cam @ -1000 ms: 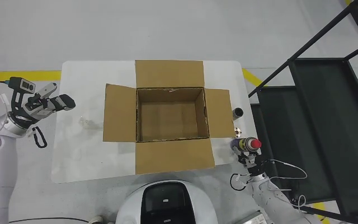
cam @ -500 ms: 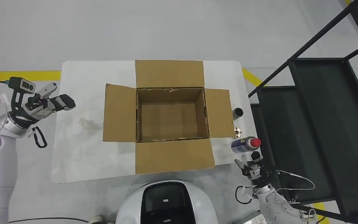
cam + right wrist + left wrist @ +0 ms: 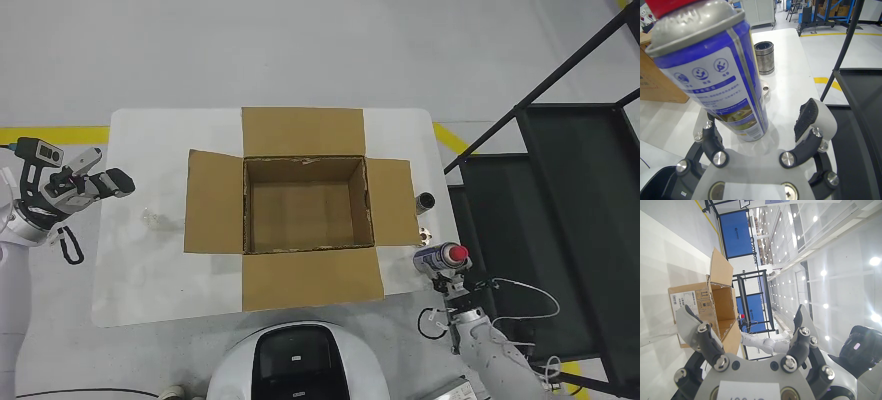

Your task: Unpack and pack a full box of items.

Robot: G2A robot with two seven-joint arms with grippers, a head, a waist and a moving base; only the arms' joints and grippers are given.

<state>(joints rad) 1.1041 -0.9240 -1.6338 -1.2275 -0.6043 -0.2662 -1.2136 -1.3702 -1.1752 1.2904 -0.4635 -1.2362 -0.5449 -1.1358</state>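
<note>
The box (image 3: 303, 131) looks empty, so packing seems due. The can (image 3: 438, 258) stands just right of the box, inside the right claw (image 3: 761, 113), which is spread and not gripping. Next it should close, lift and carry the can into the box. The left claw (image 3: 742, 311) gapes empty, well left of the box.

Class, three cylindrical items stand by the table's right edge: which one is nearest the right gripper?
The blue spray can with the red cap, within the open right gripper; the metal sleeve and flanged piece stand beyond it.

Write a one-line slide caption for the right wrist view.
Open right gripper flanks a blue red-capped spray can standing on the white table, with a steel cylinder beyond it.
</note>
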